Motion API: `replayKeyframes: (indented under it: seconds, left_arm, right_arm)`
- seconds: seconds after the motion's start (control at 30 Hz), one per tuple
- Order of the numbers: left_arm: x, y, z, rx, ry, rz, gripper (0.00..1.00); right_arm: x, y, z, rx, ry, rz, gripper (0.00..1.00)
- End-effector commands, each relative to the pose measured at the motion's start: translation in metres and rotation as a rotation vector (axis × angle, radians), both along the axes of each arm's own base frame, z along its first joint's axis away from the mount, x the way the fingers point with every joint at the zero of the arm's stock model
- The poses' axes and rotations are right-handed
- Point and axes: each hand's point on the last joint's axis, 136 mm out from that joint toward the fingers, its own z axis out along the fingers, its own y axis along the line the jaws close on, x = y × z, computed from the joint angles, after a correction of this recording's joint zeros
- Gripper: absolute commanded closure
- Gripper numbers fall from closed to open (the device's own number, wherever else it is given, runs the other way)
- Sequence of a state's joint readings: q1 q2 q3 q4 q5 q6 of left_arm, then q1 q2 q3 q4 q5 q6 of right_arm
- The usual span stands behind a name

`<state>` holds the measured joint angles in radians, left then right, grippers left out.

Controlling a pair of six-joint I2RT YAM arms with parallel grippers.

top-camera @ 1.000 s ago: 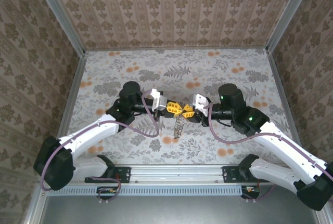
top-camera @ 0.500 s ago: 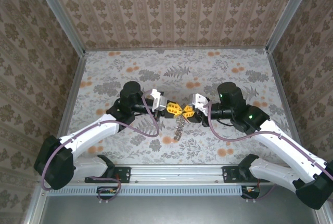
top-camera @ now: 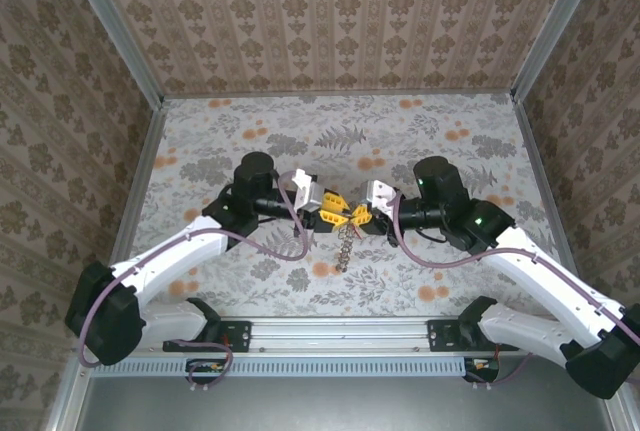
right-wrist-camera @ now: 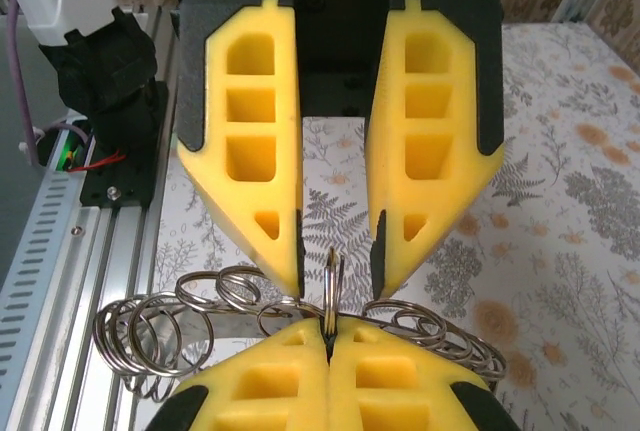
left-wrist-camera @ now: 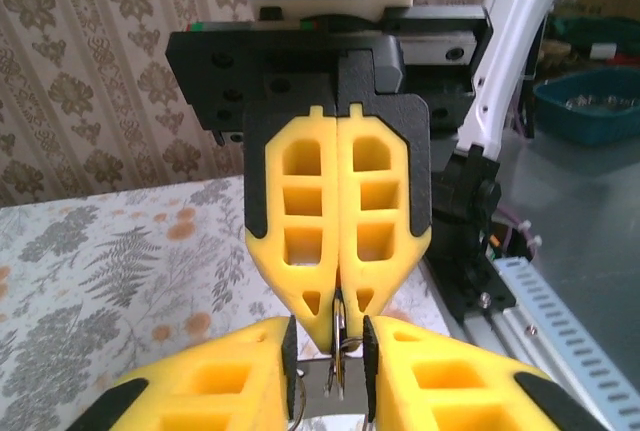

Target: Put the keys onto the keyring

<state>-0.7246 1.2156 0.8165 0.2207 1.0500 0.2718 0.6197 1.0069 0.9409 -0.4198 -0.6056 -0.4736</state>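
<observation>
In the centre of the frame, our right end effector (right-wrist-camera: 328,343) is clamped on the keyring (right-wrist-camera: 331,273), which stands edge-on. The left end effector (left-wrist-camera: 328,339) is narrowly parted around it. Linked rings (right-wrist-camera: 150,336) dangle below. We judge the key threading not yet done.

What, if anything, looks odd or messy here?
A tangled chain of linked silver rings dangles beneath the two claws, loops splaying both ways. The right claw pinches one ring edge-on; the left claw stands open around it.
</observation>
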Motion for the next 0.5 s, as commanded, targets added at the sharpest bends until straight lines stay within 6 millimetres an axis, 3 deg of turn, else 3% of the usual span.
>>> replayKeyframes:
  seconds: [0.0,0.2,0.47]
  left_arm:
    - [-0.003,0.007,0.001,0.07,-0.012,0.011,0.72]
    - [0.006,0.002,-0.008,0.151,0.008,0.057,0.72]
    - [-0.002,-0.015,-0.019,0.227,0.026,0.012,0.76]
  right_arm:
    - [0.002,-0.002,0.006,-0.044,-0.02,-0.004,1.0]
    - [0.009,0.001,0.003,-0.061,-0.012,-0.019,1.0]
    - [0.01,0.003,0.005,-0.049,-0.015,-0.027,1.0]
